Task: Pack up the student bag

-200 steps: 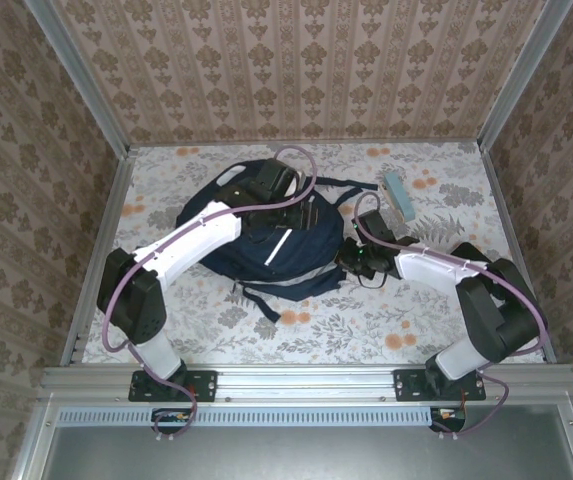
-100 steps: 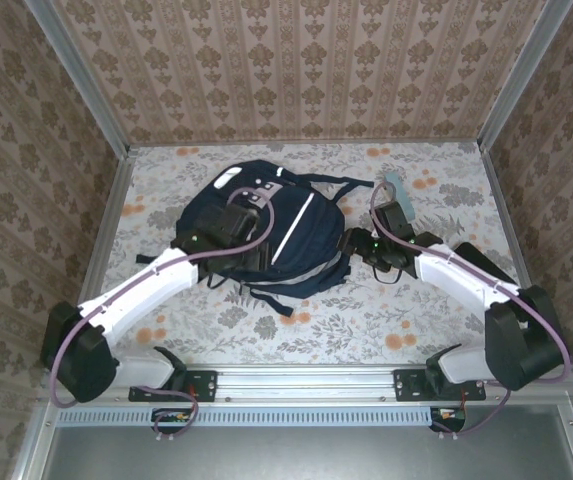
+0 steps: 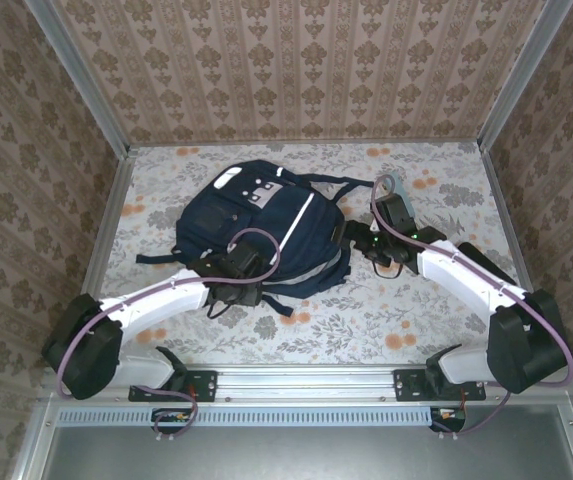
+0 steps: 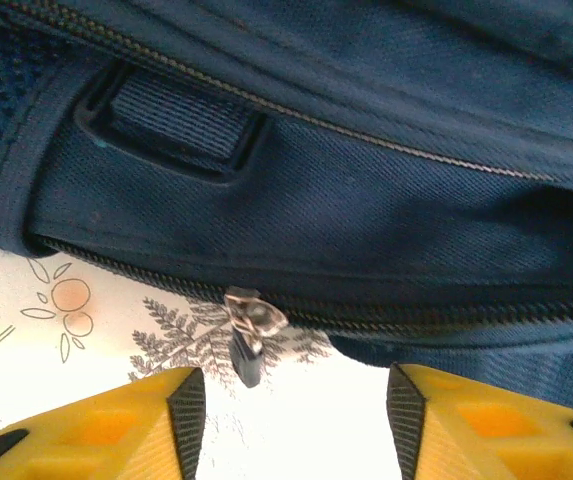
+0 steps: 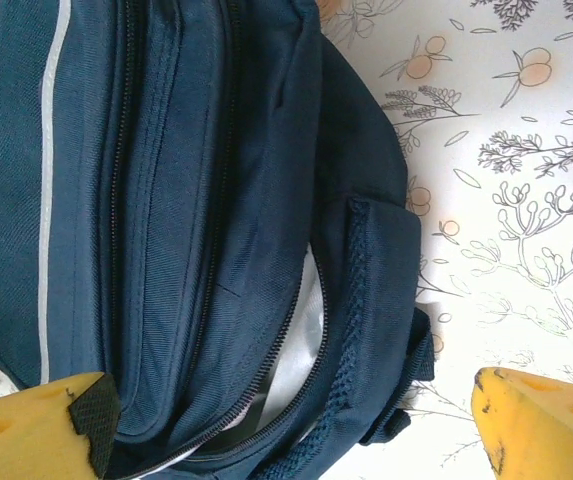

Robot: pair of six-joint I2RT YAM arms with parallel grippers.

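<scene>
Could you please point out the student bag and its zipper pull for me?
student bag (image 3: 266, 215), top external view, on the navy front panel.
zipper pull (image 4: 251, 322), left wrist view, on the metal slider.

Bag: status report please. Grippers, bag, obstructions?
Left gripper open, zipper pull just ahead, ungripped. Right gripper open at bag side. Bag flat on table, one zipper partly open. No obstructions seen.
</scene>
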